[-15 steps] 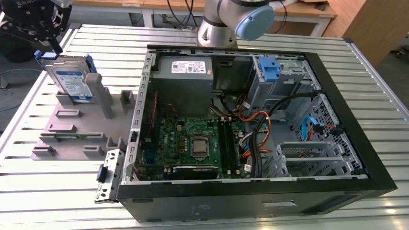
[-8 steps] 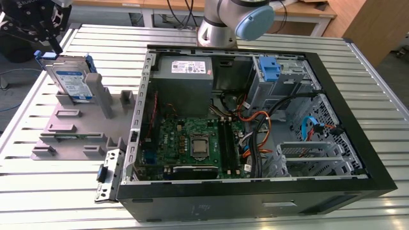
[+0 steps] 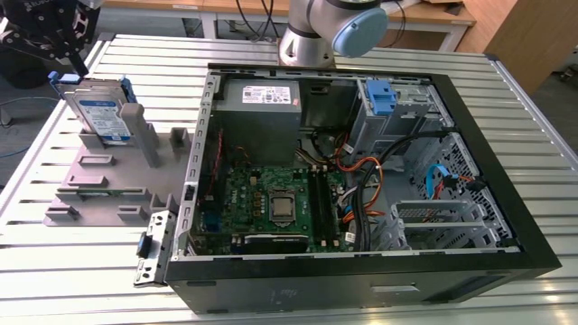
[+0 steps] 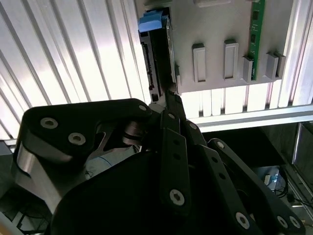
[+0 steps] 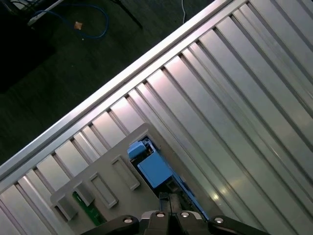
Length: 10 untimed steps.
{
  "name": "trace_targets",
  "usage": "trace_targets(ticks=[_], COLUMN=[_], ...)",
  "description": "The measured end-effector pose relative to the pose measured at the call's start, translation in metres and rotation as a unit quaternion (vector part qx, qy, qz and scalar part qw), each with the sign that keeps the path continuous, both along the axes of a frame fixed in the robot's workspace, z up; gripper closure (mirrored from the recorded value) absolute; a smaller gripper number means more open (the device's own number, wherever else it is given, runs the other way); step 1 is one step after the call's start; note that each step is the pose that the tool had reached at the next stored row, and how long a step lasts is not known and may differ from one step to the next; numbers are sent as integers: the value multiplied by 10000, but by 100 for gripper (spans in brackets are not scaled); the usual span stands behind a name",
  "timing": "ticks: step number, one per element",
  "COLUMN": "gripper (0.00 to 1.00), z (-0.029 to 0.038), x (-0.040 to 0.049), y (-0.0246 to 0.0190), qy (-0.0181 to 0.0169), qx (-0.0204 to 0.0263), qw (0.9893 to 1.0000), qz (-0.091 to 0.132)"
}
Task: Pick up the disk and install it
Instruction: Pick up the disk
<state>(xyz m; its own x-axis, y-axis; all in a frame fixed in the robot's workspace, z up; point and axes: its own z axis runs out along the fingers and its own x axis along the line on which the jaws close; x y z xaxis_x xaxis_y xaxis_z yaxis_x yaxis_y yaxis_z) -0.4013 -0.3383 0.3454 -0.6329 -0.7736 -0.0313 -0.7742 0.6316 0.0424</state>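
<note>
Exterior view: one disk [image 3: 99,112] is stood on edge in one grey fixture [image 3: 108,183] on the desk [image 3: 54,271], with its long axis upright and its label turned to the camera. One claw [image 3: 77,66] is positioned at its top edge.
Second wrist view: the disk [image 4: 157,58] is seen edge-on.
First wrist view: its blue frame is seen just beside the claw [image 5: 168,198]. The claw is shut on nothing.

Bright even light, glare on table slats [image 4: 88,73], dark floor [image 5: 49,73]

No print can be read: the blue-and-white label on the disk [image 3: 101,115] and the white label on the power supply [image 3: 268,93] are too small.
</note>
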Motion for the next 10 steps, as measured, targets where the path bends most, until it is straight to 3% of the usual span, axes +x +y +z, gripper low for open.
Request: trace_targets(ticks=[10], gripper=[89], z=[0], x=[0], y=[0], qy=[0], qx=[0], qw=[10000], qz=[25])
